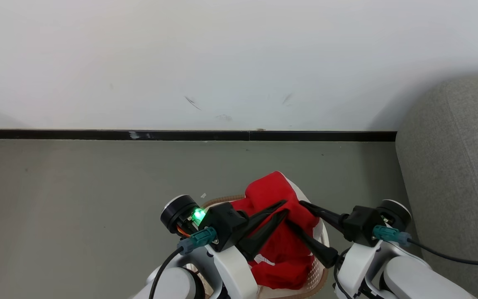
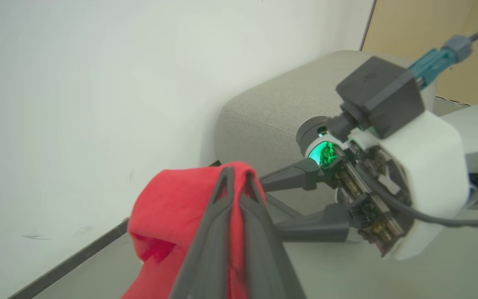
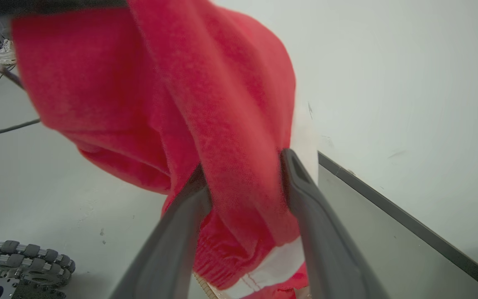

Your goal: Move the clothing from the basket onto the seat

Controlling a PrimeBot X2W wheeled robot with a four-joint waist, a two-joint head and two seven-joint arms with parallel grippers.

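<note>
A bright red piece of clothing [image 1: 270,193] is pulled up out of the cream-white basket [image 1: 320,265], whose brown rim shows at its left. My left gripper [image 1: 285,207] is shut on a fold of that cloth, seen close in the left wrist view [image 2: 235,174]. My right gripper [image 1: 295,212] stands open, one finger on each side of the hanging red clothing [image 3: 239,124], with white trim below. The right gripper [image 2: 270,205] also appears in the left wrist view, just beside the pinched fold. More red fabric lies in the basket. The grey seat [image 1: 450,166] is to the right.
A white wall with a black baseboard [image 1: 181,135] runs behind the basket, above grey floor [image 1: 77,199]. In the right wrist view, cables [image 3: 2,131] lie on the floor and a ribbed metal part [image 3: 19,253] sits at lower left.
</note>
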